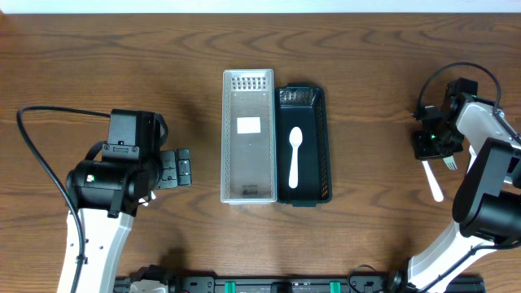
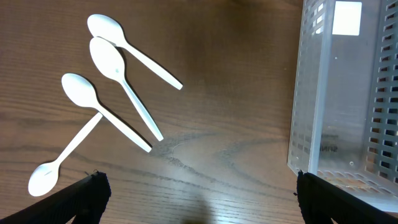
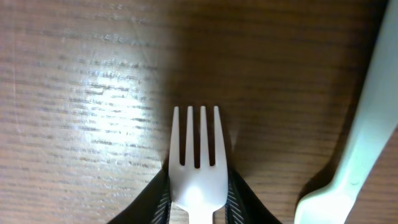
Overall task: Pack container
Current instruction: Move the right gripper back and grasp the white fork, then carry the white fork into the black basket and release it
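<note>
**Fork gripped near the counter's right edge, ready for the basket**
The right hand (image 3: 198, 194) is closed narrowly on the fork (image 3: 198, 149) at its neck, with a loose white handle (image 3: 364, 137) just beside it. It should lift straight up to clear that handle, then lay the fork lengthwise beside the spoon (image 1: 295, 155) in the black basket (image 1: 324, 146) mid-counter. The left hand (image 2: 199, 205) hangs wide open over the loose spoons (image 2: 118, 68) toward the left edge.

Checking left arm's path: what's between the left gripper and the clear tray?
Only bare table, per the overhead view, between left gripper and clear tray.
</note>
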